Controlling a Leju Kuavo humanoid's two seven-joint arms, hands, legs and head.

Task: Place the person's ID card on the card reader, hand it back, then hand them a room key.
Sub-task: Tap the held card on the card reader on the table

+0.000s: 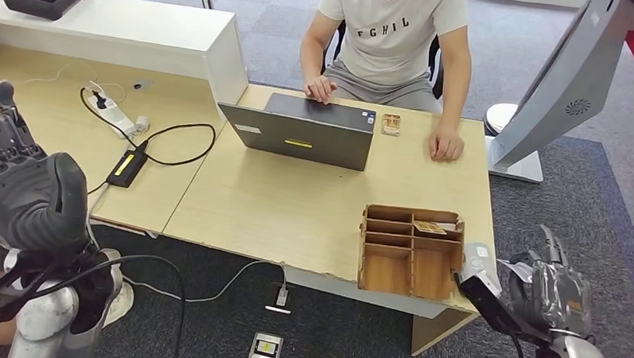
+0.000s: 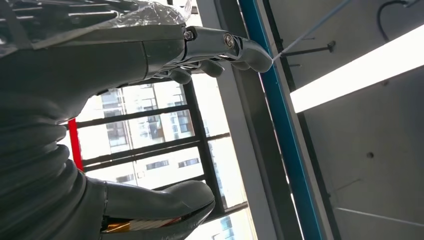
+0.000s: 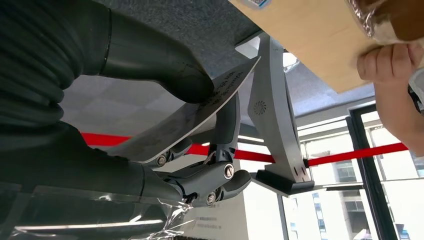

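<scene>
Right hand (image 1: 560,295), low beside the desk's (image 1: 297,210) near corner, pinches a card (image 3: 200,115) between thumb and fingers; left hand (image 1: 23,185) raised, holding nothing; keep card flat, grip firm.

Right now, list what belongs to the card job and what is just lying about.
Job: pale flat card pinched in right hand; brown wooden compartment box holding a small card.
Lying about: grey laptop; white power strip; black adapter.
</scene>
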